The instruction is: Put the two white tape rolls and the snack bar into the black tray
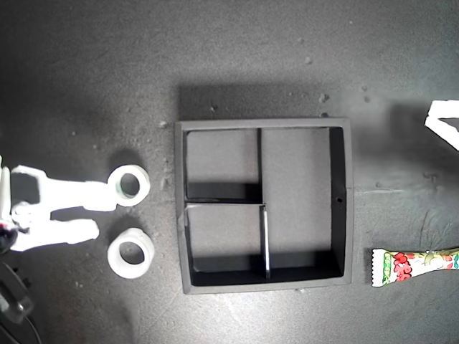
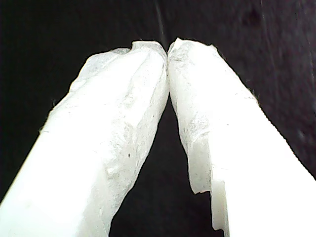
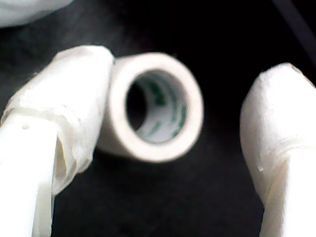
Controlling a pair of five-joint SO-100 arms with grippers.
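Observation:
Two white tape rolls lie at the exterior view's left, one (image 1: 130, 185) farther back and one (image 1: 131, 252) nearer. My second gripper (image 1: 102, 211) reaches toward them, open, and its upper finger (image 1: 100, 193) touches the farther roll. In the second wrist view a tape roll (image 3: 155, 106) lies flat between the spread fingers (image 3: 182, 66), against one finger (image 3: 74, 98) and apart from the other. The black tray (image 1: 349, 201) sits in the middle with nothing in it. The snack bar (image 1: 414, 266) lies to its right, cut off by the edge. My first gripper (image 2: 168, 49) is shut on nothing, at the exterior view's right edge (image 1: 432, 123).
The surface is dark grey with small crumbs scattered behind the tray (image 1: 323, 97). A cable and the arm's wrist camera show at the exterior view's lower left corner. A blurred white shape (image 3: 29, 9) lies beyond one finger in the second wrist view.

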